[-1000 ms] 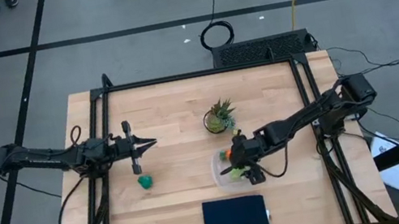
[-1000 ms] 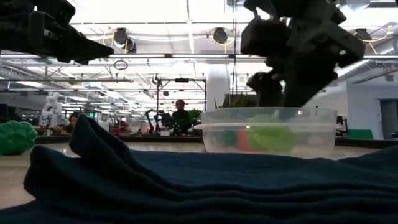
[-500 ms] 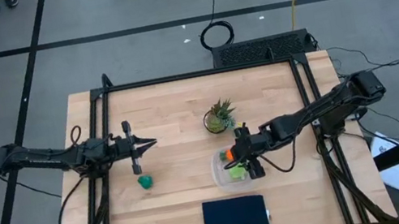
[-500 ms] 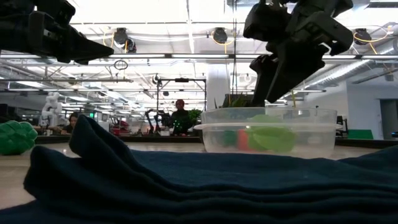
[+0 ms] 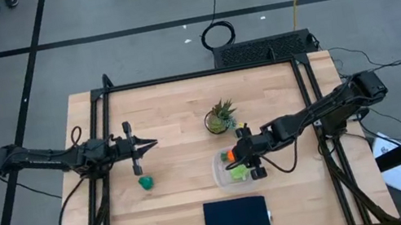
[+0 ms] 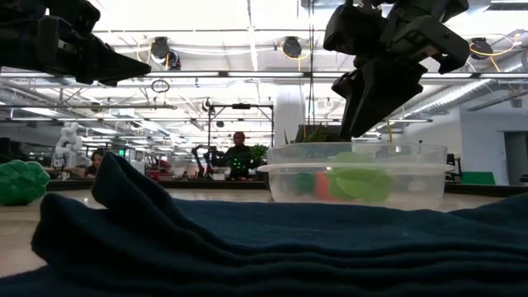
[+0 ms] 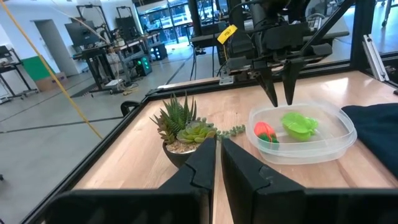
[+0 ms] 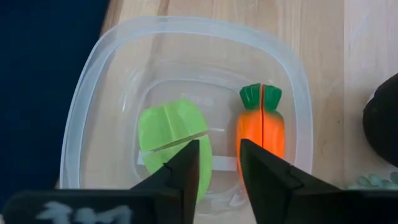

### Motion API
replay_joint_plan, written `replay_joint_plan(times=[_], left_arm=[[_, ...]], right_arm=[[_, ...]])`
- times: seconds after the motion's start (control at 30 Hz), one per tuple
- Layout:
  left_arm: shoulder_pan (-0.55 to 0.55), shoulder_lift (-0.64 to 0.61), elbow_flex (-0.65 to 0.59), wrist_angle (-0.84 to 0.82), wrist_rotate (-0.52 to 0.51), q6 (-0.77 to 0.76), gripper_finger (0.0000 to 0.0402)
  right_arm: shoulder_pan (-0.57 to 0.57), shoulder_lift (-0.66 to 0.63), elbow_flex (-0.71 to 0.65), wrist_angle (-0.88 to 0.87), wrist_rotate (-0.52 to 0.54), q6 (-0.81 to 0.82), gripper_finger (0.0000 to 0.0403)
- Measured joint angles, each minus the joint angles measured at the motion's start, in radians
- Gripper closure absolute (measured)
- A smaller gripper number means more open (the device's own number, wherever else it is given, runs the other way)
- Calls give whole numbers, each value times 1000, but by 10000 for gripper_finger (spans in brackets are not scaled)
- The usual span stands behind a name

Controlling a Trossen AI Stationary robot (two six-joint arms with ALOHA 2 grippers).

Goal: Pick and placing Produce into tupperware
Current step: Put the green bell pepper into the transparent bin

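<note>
The tupperware (image 5: 234,169) sits right of the table's (image 5: 167,110) middle, with the carrot (image 8: 261,128) and another toy piece (image 8: 174,144) side by side inside it. The right gripper (image 5: 254,171) hangs above it. The potted plant (image 5: 220,116) stands just behind, the folded cloth (image 5: 236,216) in front (near the table's front edge). The third toy food (image 5: 146,183) lies well to the left, below the left gripper (image 5: 152,144).

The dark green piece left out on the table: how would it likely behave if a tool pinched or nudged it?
The dark green piece looks small and lumpy, likely a light, rigid toy. Its rounded, bumpy form suggests it could slide or wobble if nudged. The bumps should help a pinch hold, though an off-centre squeeze might squirt it sideways.
</note>
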Motion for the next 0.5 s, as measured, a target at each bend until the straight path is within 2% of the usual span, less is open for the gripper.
replay_joint_plan(times=[0.5], left_arm=[[0, 0, 0, 2, 0, 23, 371]], right_arm=[[0, -53, 1, -7, -6, -24, 400]])
